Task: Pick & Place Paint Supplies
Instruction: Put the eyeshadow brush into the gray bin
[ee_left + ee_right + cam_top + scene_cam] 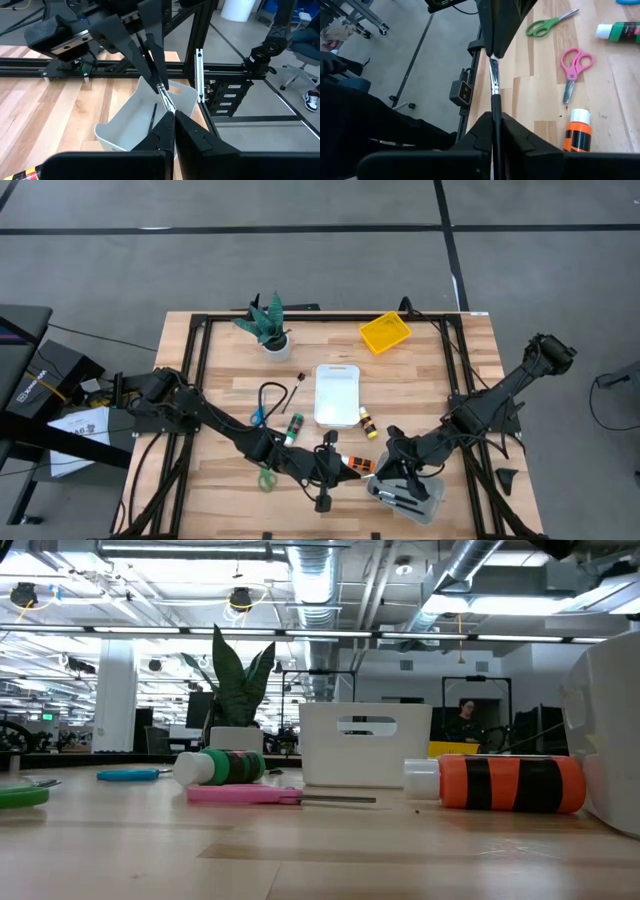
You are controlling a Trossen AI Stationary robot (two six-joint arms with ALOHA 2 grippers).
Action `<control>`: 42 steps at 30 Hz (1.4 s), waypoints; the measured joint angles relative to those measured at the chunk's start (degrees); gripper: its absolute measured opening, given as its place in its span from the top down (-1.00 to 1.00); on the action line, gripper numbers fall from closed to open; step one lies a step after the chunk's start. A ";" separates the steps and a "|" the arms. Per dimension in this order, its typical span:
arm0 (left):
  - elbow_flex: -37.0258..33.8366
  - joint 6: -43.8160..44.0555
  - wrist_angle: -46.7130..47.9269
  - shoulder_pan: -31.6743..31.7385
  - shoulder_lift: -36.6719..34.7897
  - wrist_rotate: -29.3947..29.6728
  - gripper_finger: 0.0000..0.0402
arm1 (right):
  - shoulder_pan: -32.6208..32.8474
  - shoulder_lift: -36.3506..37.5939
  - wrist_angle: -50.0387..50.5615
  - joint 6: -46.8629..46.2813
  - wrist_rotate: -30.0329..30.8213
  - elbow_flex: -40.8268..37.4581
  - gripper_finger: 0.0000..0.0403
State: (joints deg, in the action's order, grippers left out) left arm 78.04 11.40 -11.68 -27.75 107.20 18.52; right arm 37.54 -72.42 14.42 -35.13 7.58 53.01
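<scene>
Both grippers meet over the table's near edge, each pinched on the same thin paintbrush (493,87). In the right wrist view the right gripper (494,131) has its two dark fingers pressed against the brush's dark handle, while the left gripper (492,50), just ahead of it, clamps the bristle end, so the brush spans the short gap between them. The left wrist view shows the same from the other side: the left gripper (174,125) is closed on the brush (165,95), and the right gripper's fingers (150,60) come down on it from just beyond. Directly below the right gripper sits a grey tray (125,120) with another dark brush (153,117) lying inside it. From above, the left gripper (352,467) and right gripper (385,468) sit almost touching at the grey tray (425,502). Beside the left gripper lies an orange paint bottle (578,131), with pink scissors (574,65) just past it, and green scissors (547,25) and a green paint bottle (620,31) farther off. Well beyond both grippers stand a white tray (337,392), a yellow tray (385,332) and a potted plant (268,325); a small yellow bottle (367,421) and blue scissors (262,408) lie near the white tray.
</scene>
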 joint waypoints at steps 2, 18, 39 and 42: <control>0.00 0.01 0.10 0.01 0.00 -0.19 1.00 | 0.31 0.00 0.00 0.01 0.28 0.00 0.96; 0.00 9.05 19.52 -1.82 0.04 -1.46 0.78 | 5.15 0.00 9.49 -7.15 4.72 -0.04 0.96; 0.00 13.19 21.96 -2.95 0.04 -1.40 0.84 | 23.25 0.02 5.59 -37.07 32.12 -10.59 0.96; 0.00 13.33 21.94 -2.95 0.04 -1.40 0.84 | 24.98 0.02 5.51 -39.13 35.49 -11.86 0.96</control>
State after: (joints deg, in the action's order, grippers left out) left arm 78.04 24.73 10.26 -30.70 107.24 17.12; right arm 62.52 -72.40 19.93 -74.26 43.07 41.15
